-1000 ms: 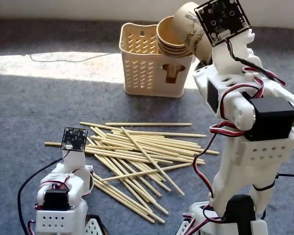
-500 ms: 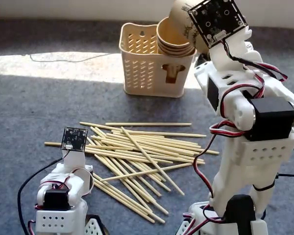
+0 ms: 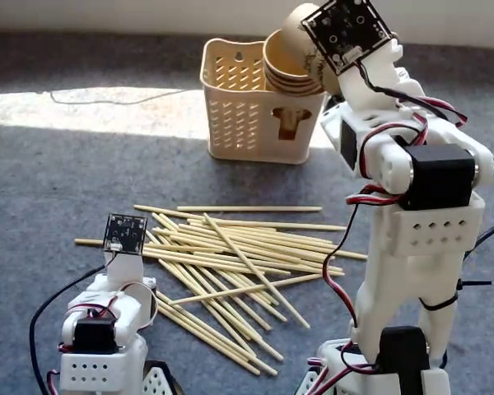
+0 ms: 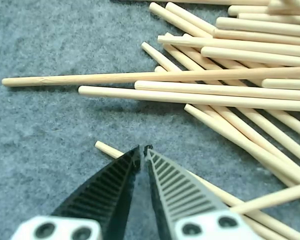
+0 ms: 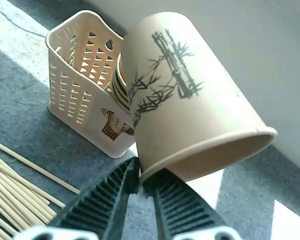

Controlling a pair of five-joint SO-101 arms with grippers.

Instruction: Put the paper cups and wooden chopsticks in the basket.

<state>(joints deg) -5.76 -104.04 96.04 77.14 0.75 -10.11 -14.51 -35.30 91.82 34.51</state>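
My right gripper (image 5: 140,179) is shut on the rim of a beige paper cup (image 5: 185,95) with a bamboo print. That cup (image 3: 300,37) hangs tilted above the right end of the cream basket (image 3: 239,115), right by the stacked cups (image 3: 284,70) that stand inside it. A heap of wooden chopsticks (image 3: 239,255) lies spread on the grey carpet. My left gripper (image 4: 141,151) is shut, empty, low over the carpet at the near left edge of the chopsticks (image 4: 230,85), its tips beside the end of one stick.
The right arm's white body (image 3: 416,239) stands tall at the right of the chopsticks. A thin cable (image 3: 107,100) runs over the sunlit carpet left of the basket. Open carpet lies at the left.
The right arm has carried the cup leftward and tipped it further, bringing it over the stacked cups in the basket. The left arm has stayed still.
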